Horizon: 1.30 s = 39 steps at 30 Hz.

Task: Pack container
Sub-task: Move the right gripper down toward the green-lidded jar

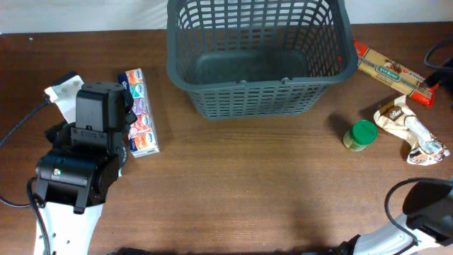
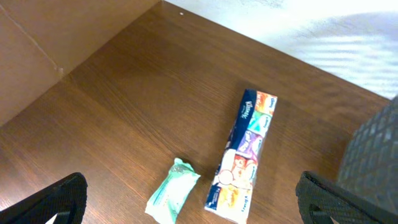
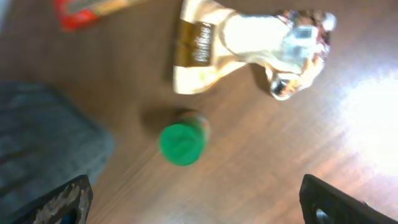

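Observation:
The dark grey slotted basket [image 1: 255, 57] stands empty at the back middle of the table; its corner shows in the left wrist view [image 2: 376, 155] and in the right wrist view [image 3: 43, 143]. A long pack of tissues [image 1: 139, 113] lies left of it, also in the left wrist view [image 2: 244, 155], next to a small mint-green packet [image 2: 173, 190]. My left gripper [image 2: 193, 205] is open and empty, high above these two. My right gripper [image 3: 196, 202] is open and empty above the table, near a green-lidded jar [image 3: 181, 142], which also shows overhead [image 1: 361, 134].
A long red and tan box [image 1: 393, 71] lies right of the basket. A crumpled white and brown snack bag [image 1: 410, 131] lies beside the jar, also in the right wrist view [image 3: 242, 43]. The left arm's body [image 1: 81, 163] covers the table's left side.

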Tool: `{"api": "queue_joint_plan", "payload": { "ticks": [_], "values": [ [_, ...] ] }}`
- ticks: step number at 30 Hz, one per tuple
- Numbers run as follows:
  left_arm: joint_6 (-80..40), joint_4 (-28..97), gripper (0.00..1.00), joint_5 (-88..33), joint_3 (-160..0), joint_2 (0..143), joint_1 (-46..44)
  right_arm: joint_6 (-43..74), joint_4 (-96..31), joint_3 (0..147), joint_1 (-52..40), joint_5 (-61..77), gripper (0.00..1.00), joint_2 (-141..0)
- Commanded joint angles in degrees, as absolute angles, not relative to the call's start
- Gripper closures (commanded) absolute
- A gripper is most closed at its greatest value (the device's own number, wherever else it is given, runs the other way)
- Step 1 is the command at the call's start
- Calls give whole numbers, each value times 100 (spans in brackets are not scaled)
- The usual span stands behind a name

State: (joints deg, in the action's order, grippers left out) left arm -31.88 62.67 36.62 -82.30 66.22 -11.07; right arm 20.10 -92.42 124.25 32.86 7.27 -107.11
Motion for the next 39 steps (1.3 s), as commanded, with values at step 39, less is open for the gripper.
{"api": "queue_joint_plan", "payload": {
  "ticks": [39],
  "values": [
    [-3118, 6270, 1, 3551, -8296, 6604, -1070, 2147, -7004, 9487, 2246, 360, 1, -11021]
  ]
}}
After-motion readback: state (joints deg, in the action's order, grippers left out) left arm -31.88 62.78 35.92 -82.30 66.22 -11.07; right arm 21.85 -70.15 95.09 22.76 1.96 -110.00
